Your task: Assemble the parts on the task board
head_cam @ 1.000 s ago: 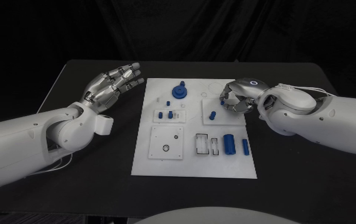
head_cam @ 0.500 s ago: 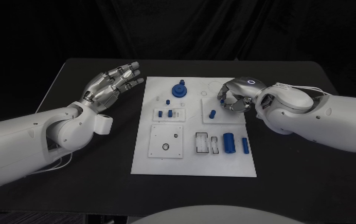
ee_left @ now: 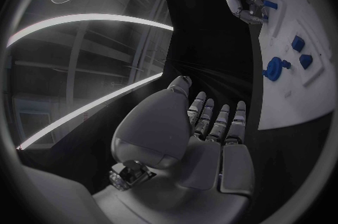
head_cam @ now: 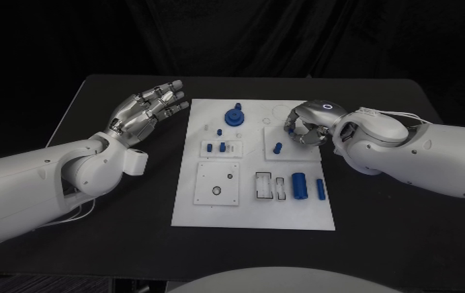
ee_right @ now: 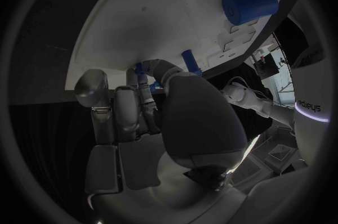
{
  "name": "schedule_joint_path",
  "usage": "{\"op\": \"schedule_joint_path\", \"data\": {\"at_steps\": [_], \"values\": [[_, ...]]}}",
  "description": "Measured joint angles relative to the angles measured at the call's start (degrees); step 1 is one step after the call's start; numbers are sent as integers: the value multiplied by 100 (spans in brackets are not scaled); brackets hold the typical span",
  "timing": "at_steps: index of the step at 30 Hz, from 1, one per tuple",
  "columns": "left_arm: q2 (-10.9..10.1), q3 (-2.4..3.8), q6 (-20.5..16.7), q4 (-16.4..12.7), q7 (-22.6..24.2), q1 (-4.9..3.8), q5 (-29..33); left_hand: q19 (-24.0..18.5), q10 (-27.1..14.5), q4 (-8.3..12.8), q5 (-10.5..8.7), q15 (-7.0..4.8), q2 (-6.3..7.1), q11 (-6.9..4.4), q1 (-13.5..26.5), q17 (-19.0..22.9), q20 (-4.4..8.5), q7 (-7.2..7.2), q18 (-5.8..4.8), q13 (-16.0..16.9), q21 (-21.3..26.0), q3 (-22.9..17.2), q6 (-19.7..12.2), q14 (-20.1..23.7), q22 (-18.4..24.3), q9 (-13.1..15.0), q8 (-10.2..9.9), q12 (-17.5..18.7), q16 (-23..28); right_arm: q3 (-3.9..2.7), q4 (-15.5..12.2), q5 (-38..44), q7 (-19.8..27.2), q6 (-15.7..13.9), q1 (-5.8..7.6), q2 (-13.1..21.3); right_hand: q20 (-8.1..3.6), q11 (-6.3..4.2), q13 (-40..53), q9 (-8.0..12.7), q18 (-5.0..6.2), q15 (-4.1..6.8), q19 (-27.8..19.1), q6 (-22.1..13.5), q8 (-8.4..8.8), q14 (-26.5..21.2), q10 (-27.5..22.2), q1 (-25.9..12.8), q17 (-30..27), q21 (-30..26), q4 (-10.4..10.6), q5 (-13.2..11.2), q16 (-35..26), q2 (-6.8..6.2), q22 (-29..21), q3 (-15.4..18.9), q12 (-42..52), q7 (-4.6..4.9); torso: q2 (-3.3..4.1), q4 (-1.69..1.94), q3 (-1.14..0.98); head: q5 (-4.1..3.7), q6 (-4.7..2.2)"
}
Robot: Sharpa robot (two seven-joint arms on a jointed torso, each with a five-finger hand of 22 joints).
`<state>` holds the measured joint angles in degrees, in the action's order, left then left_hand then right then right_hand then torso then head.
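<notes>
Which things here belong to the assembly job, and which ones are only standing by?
Belong to the job:
- task board
- blue gear-like part
- large blue cylinder
- small blue peg
- right hand, fingers curled at the board's far right

Standing by:
- left hand, raised with fingers apart, holding nothing
- black table

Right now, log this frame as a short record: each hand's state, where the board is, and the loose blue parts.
left hand: raised beside the board's left edge, fingers spread, holding nothing
right hand: fingers curled, over the board's far right corner; whether it holds a part cannot be told
task board: white, mid-table
blue gear-like part: far middle of board
large blue cylinder: near right area, lying down
thin blue pin: right beside the cylinder
</notes>
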<state>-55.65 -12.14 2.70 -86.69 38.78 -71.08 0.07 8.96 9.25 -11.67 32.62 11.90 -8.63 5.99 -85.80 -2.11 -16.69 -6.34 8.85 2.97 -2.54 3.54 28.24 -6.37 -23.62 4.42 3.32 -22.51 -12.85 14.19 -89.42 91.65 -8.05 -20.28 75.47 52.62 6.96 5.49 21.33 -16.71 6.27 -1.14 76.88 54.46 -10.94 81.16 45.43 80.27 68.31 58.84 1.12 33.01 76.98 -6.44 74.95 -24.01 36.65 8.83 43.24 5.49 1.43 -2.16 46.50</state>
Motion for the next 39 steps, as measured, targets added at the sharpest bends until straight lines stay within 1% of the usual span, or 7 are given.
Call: {"op": "schedule_joint_path", "data": {"at_steps": [1,3,9,16,20,32,39], "values": [[2,0,5,0,0,0,0,13,0,17,0,0,0,0,0,0,-13,0,0,0,0,-2,0,0,0,0,0,0,0,-1,0,-3,2,0,-1,-3,-11,11,-19,-20,0,9,11,0,-27,8,16,20,18,44,-76,-161,18,-12,0,-92,-1,0,0,0,0,-4,1],[3,0,10,0,0,1,0,20,-22,31,27,0,-22,-21,-22,0,-20,-31,0,0,0,-16,32,0,0,0,0,0,0,-1,0,-7,3,0,-2,-4,-11,-12,-46,-84,0,9,11,62,-94,8,49,17,29,90,-141,-273,27,-13,0,-266,-10,1,-1,1,0,-13,8],[3,0,25,3,1,7,1,42,-23,46,50,0,-22,-22,-22,1,1,-73,-1,0,0,-32,73,0,4,0,0,0,0,0,-13,-16,4,-1,-6,13,-11,-7,-53,-146,0,8,11,62,-132,8,75,-21,33,109,-197,-288,27,-50,-1,-359,7,0,-4,3,3,-27,18],[-9,0,30,2,2,11,1,42,-43,62,82,20,-22,-2,-22,1,1,-93,-1,1,0,-48,93,-20,7,0,0,0,-22,0,-102,-20,1,-33,-7,101,-11,-10,-56,-194,1,18,11,61,-172,18,77,-68,27,145,-211,-360,26,-97,-1,-403,28,0,-5,0,3,17,31],[-9,0,32,1,2,12,1,62,-43,62,105,20,-22,-2,-22,1,-19,-115,0,1,0,-48,179,-20,7,6,15,-13,-22,3,-187,-23,-4,-61,25,160,-37,-48,-47,-259,0,41,37,61,-245,41,116,-76,64,242,-214,-448,73,-101,-1,-439,47,0,-2,-1,2,32,40],[7,0,42,11,3,15,3,62,-43,78,105,20,-22,-2,-22,-1,-19,-123,0,1,0,-64,187,-20,7,9,22,-29,-22,-1,-548,-28,-56,-95,489,305,-58,-49,-63,-358,0,78,87,82,-325,78,157,-195,119,389,-206,-603,117,-102,-2,-462,89,-21,7,1,-5,34,82],[12,0,46,23,3,15,3,62,-43,78,105,19,-22,-2,-22,-3,-19,-123,0,1,0,-64,187,-20,12,9,22,-29,-22,0,-798,-30,-86,-97,612,312,-72,-80,-69,-394,0,86,114,81,-359,110,188,-225,160,435,-206,-663,139,-73,-3,-462,89,-21,10,-1,-1,75,104]]}}
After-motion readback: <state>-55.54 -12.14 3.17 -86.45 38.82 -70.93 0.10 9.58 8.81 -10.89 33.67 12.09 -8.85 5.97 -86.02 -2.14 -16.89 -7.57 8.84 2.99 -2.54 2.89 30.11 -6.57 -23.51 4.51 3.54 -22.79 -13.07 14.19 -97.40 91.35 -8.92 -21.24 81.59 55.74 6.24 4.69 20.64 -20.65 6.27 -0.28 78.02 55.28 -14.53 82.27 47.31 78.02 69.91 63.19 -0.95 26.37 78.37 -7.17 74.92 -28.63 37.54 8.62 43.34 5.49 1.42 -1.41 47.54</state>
